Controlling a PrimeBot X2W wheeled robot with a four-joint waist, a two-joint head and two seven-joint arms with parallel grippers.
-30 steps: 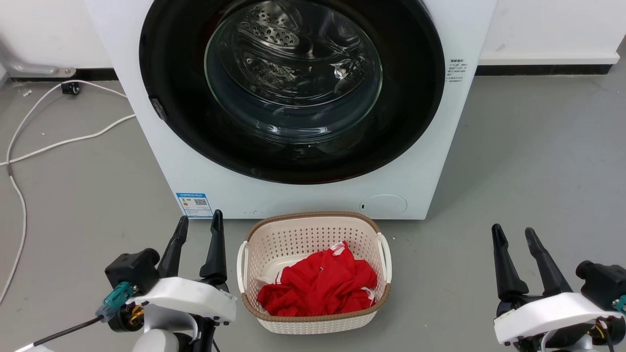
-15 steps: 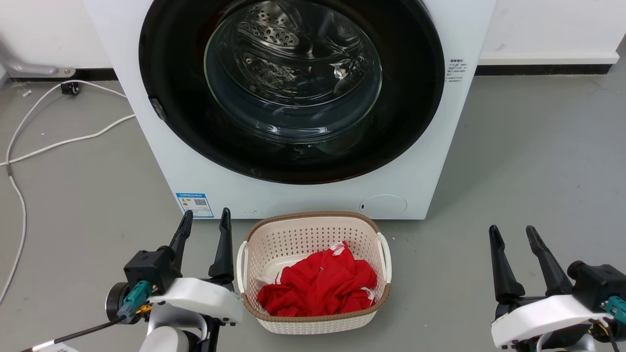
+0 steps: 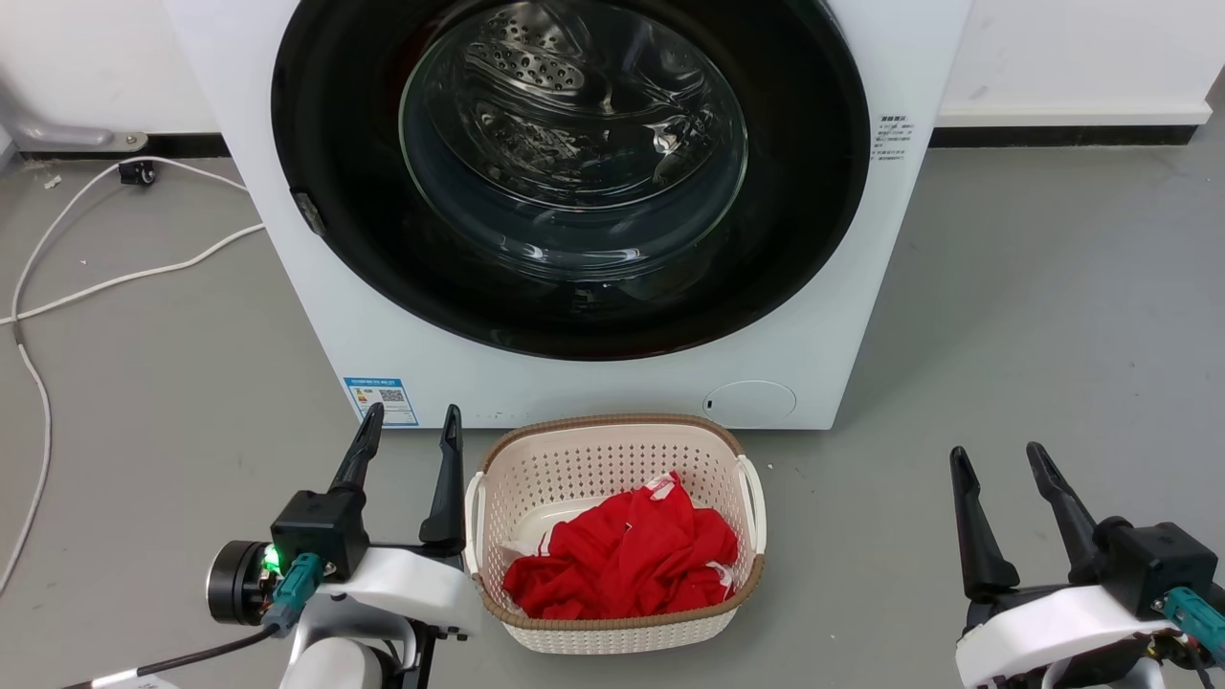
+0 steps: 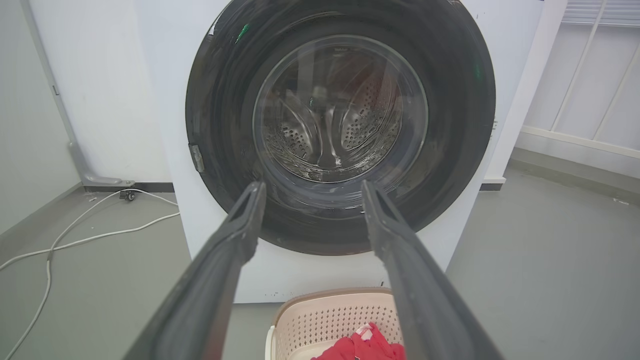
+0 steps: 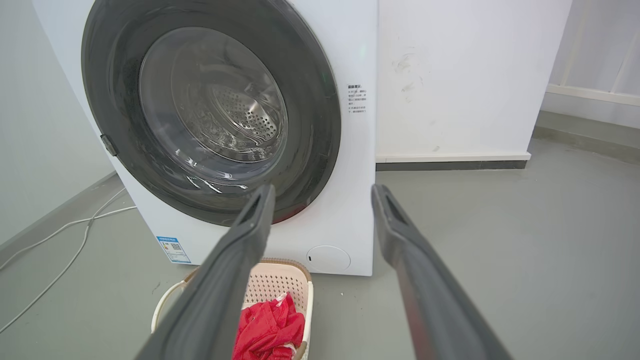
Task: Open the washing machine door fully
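The washing machine door (image 3: 571, 163) sits shut, flush in the front of the washing machine (image 3: 402, 354). It takes up most of that front, above the blue label (image 3: 381, 400) at the machine's lower left.

The likeliest trouble is a failed grip. The black ring is glossy and smooth, and the only feature I can see to catch on is a small grey tab (image 3: 308, 212) on the rim at the machine's left side. Fingers set anywhere else would probably slide off. I cannot tell which side carries the hinge, and a pull on the wrong edge would get nowhere. A pull that stops short would leave the door only partly open.

The laundry basket (image 3: 612, 419) stands on the floor right against the foot of the machine, with red cloth (image 3: 622, 555) inside. An arm reaching in low, or following the door's swing, could knock it.

The door faces straight out of the machine's front, toward the robot. As a round disc it has no long axis across its face, and its central axis through the glass runs level, out of the drum.

The left gripper (image 3: 413, 410) hangs just before the machine's lower left corner, fingers spread and empty. The right gripper (image 3: 995, 448) is well off its lower right corner, also spread and empty.
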